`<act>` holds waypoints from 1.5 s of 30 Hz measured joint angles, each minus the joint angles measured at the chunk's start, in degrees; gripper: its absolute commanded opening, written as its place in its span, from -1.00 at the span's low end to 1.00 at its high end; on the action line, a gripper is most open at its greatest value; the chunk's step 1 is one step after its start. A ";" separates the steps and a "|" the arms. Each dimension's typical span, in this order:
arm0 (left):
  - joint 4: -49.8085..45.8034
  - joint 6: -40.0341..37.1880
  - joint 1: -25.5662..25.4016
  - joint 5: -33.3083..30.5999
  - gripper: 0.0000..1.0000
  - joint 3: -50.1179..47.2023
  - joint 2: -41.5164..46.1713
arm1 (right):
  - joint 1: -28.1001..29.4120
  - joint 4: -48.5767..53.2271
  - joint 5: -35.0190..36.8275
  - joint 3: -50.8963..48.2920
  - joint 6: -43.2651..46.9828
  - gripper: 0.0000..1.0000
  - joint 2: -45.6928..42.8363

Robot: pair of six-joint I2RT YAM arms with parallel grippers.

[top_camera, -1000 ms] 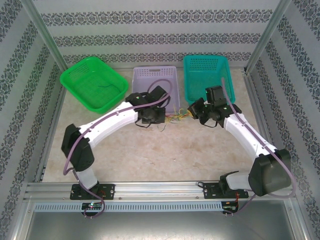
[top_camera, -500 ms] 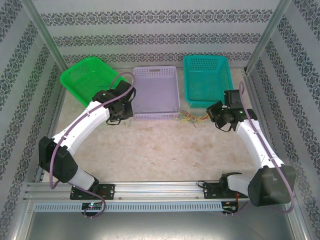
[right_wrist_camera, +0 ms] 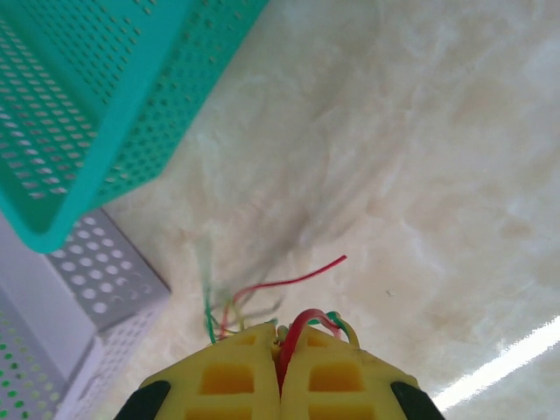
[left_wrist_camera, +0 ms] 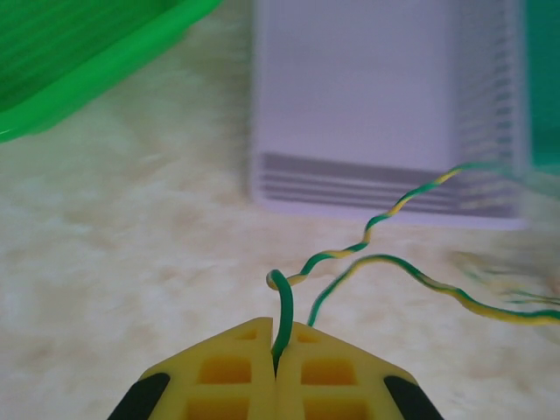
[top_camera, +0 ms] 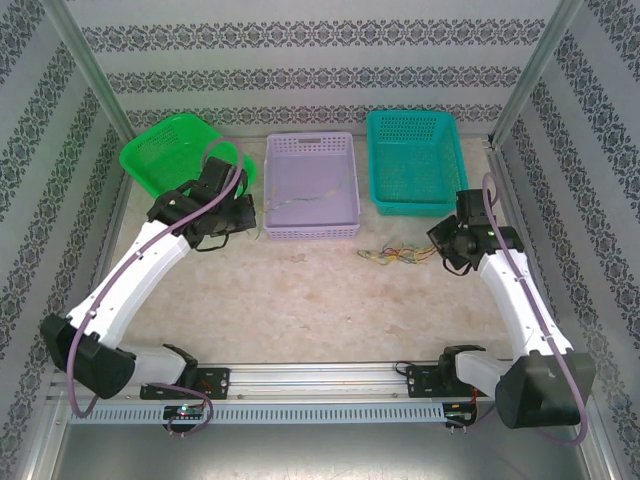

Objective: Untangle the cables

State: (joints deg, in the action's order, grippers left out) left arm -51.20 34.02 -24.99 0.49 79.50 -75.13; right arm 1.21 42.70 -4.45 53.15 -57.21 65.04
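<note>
Desk: marbled beige desk, patterned wallpaper walls behind.
Left gripper: jaws together, pinching one thin green-and-yellow wire beside the lilac plastic basket.
Tangle: thin red, yellow, green cables knotted on the desk.
Right gripper: clamped on their end.
Progress: one strand looks separated at best; most of the knot is left.

White links; black joints; purple cables; yellow tool fingers

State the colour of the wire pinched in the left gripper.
The wire is green with yellow stripes, seen best from the left wrist.
</note>
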 measured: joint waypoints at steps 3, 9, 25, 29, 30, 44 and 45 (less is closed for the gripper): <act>3.87 -0.17 0.00 5.25 -1.00 0.46 0.04 | 0.02 -0.59 -3.02 -1.62 0.96 -0.21 3.85; 10.40 2.54 0.00 11.30 -1.00 0.59 -2.93 | 1.46 -1.16 -5.66 -0.13 3.69 -0.02 3.45; 17.00 13.25 -0.28 23.61 -1.00 6.93 -14.75 | 30.23 -27.36 -5.57 10.01 38.16 0.27 -2.19; 15.58 13.64 -0.83 26.05 -1.00 9.38 -15.50 | 30.56 -30.45 -8.41 14.84 45.94 0.30 6.23; 15.19 13.64 -0.98 26.53 -1.00 9.99 -15.72 | 30.71 -31.04 -9.01 16.37 47.69 0.30 8.37; 13.03 13.62 -1.68 28.28 -1.00 10.75 -16.44 | 32.41 -32.61 -10.62 28.09 54.21 -0.61 20.35; 13.03 13.64 -1.68 28.28 -1.00 10.75 -16.44 | 32.41 -32.35 -10.12 28.46 54.05 -0.70 20.90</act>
State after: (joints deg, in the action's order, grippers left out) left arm -38.17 47.66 -26.68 28.77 90.26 -91.57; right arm 33.63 10.35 -14.57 81.60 -3.16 85.93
